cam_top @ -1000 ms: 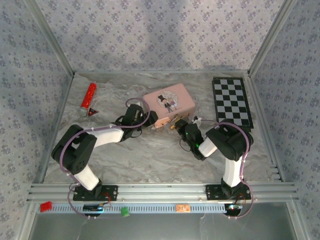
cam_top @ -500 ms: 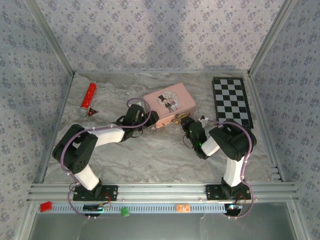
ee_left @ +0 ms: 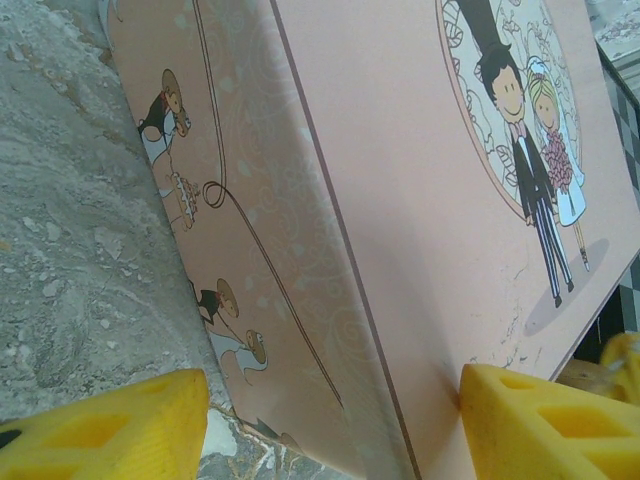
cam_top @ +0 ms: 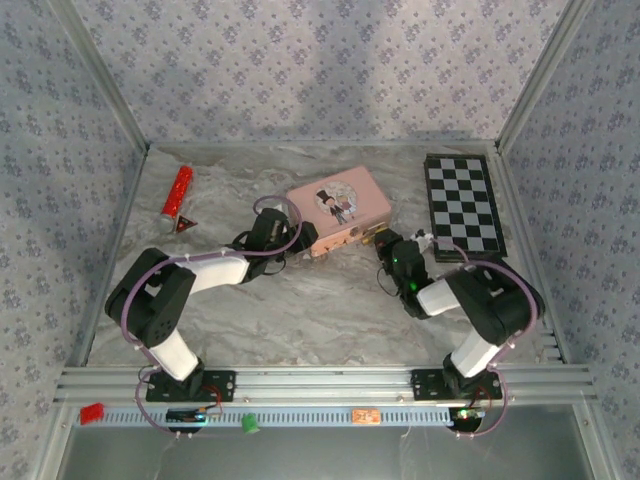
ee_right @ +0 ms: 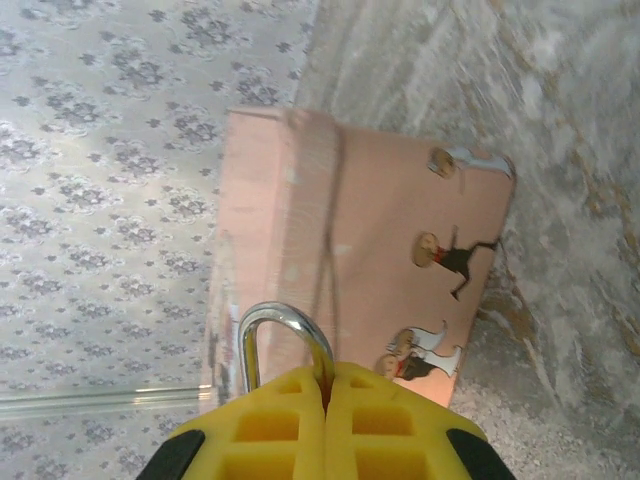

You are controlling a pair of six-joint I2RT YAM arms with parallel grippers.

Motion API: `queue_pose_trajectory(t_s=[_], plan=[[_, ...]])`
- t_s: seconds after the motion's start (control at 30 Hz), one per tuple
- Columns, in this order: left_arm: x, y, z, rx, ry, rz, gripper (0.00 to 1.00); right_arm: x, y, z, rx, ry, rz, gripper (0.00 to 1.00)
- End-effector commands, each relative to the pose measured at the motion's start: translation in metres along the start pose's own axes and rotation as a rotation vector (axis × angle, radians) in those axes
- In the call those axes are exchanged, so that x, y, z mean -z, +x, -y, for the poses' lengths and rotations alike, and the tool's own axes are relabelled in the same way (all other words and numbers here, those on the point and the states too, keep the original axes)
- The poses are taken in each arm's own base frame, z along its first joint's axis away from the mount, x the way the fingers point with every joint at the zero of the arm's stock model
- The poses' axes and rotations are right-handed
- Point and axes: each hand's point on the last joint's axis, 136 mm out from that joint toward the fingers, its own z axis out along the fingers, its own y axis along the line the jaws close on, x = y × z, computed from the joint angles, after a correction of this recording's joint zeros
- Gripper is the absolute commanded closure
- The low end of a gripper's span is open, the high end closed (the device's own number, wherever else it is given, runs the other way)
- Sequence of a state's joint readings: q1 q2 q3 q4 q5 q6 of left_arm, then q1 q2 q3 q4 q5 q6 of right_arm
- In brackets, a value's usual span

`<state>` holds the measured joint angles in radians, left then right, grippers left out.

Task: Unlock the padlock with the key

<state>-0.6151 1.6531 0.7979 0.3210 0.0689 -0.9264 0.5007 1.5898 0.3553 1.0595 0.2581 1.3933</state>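
My right gripper (ee_right: 325,378) is shut on the padlock (ee_right: 281,309). Its silver shackle arches out between the yellow pads and the brass body is hidden inside them. From above, the right gripper (cam_top: 388,245) sits just off the near right corner of the pink picture tin (cam_top: 340,205). My left gripper (cam_top: 298,243) is at the tin's near left end. Its yellow fingers (ee_left: 110,425) stand wide apart astride the tin's (ee_left: 420,200) edge, one by the side wall with a sliver of table between, one against the lid. The key is hidden.
A black-and-white chessboard (cam_top: 463,205) lies at the back right. A red tube (cam_top: 177,193) and a small red triangle (cam_top: 186,225) lie at the back left. Patterned walls and metal posts close in the marbled table (cam_top: 320,310).
My right gripper has carried the padlock to the right along the tin's near side, and the right arm's elbow has swung right. The left arm and the tin have stayed put.
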Motion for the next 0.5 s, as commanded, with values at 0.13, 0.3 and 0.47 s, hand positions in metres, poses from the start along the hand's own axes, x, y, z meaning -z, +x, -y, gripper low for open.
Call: queue_pose_trajectory(t_s=[0.13,0.3,0.47], plan=[[0.005,0.006,-0.001,-0.039,-0.001,-0.08,0.31,0.035,-0.01,0.003,0.21,0.1,-0.09,1.0],[0.026,0.01,0.013,-0.11,0.085,-0.106,0.27,0.055,-0.019,-0.006,0.424,0.096,-0.212,1.0],[0.063,0.016,0.003,-0.22,0.099,-0.078,0.25,0.085,-0.027,-0.015,0.669,0.139,-0.279,1.0]])
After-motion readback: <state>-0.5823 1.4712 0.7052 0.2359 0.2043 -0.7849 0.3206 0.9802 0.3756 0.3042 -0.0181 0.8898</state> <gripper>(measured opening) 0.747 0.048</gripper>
